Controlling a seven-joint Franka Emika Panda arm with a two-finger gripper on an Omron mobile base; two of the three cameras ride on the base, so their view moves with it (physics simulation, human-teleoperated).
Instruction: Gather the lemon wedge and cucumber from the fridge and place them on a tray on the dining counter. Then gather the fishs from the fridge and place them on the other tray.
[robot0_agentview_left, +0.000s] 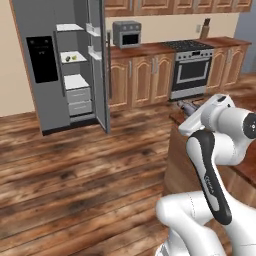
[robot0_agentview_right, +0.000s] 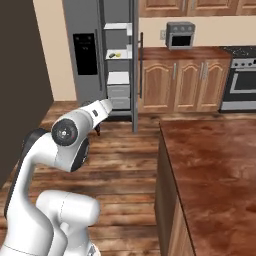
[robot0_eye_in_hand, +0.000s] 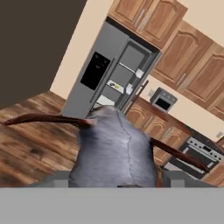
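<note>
Jaws stood fairly wide, clamped around a grey fish (robot0_eye_in_hand: 114, 148) that sat between them in the hand view. Arm folded over the base, hand levelled toward the open fridge (robot0_agentview_left: 60, 65). Lemon wedge and cucumber (robot0_agentview_left: 70, 57) sat on the fridge's middle shelf.

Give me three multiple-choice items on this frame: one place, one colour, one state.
1. Where is the toaster oven? A: on the counter between fridge and stove. B: on the floor. C: inside the fridge.
2. Fridge colour? A: white. B: grey. C: red.
3. The fridge door is: A: shut. B: open. C: missing.
Answers: 1 A, it sits on the counter beside the fridge. 2 B, the body is grey. 3 B, the door stands swung out, with the shelves exposed.
</note>
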